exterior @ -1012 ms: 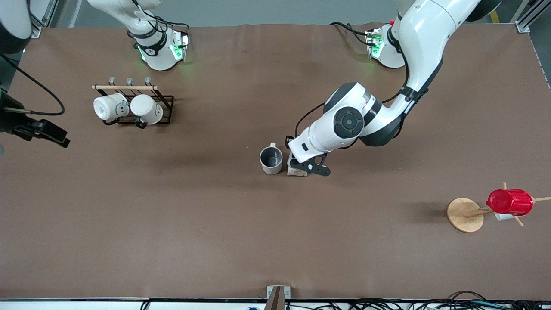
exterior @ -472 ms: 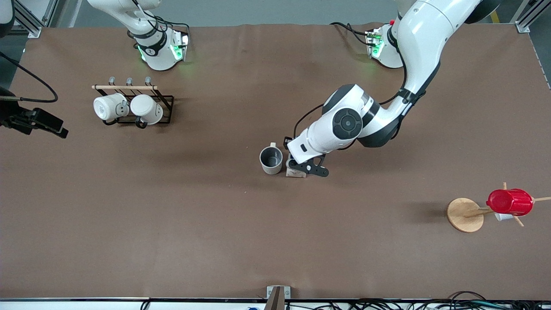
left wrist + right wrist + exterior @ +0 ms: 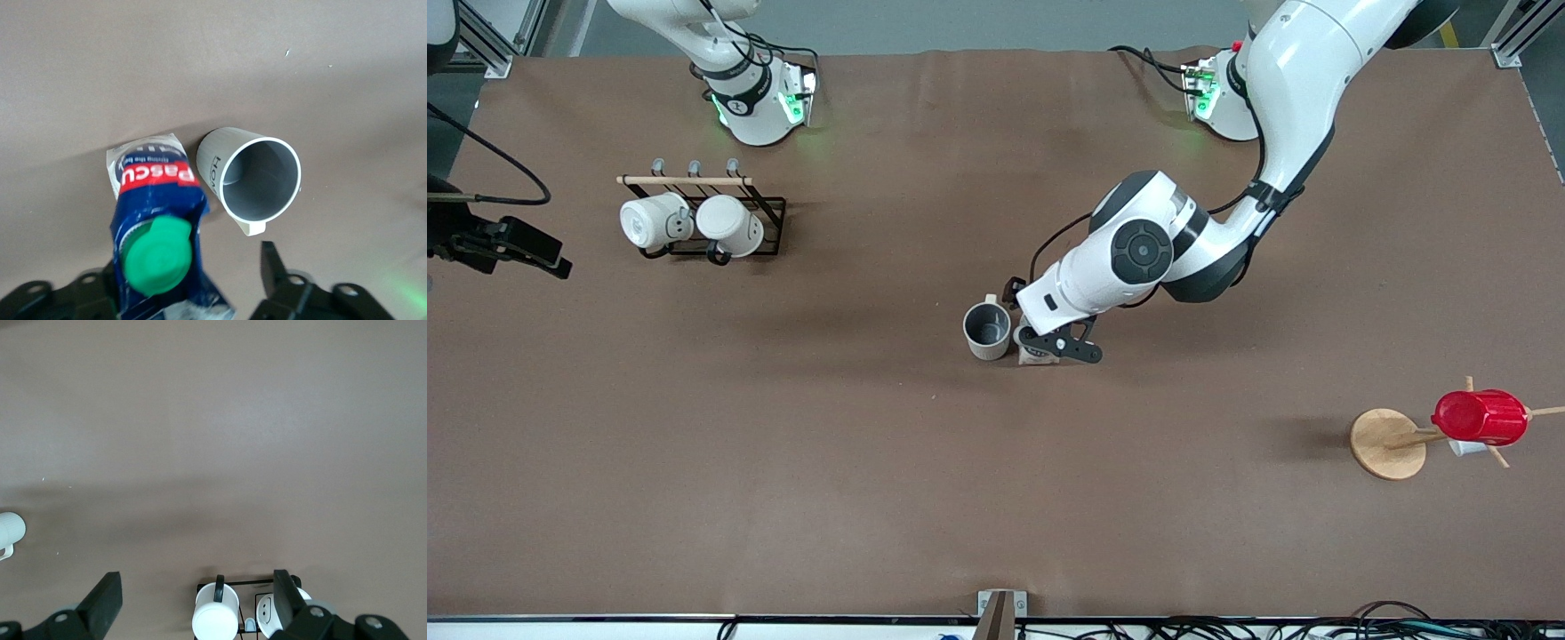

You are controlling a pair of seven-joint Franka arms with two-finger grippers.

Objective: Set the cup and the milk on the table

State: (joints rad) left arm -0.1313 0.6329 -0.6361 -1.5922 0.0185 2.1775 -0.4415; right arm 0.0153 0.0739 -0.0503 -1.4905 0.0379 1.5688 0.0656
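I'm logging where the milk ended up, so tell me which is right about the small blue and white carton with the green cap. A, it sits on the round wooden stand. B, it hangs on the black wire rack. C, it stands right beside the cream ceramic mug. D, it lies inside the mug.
C: the milk carton stands on the brown table right beside the cream mug, under the left gripper.

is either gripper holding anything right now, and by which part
The left gripper is open around the milk's upper part, one finger clear, so no firm hold. The right gripper is open, holding nothing.
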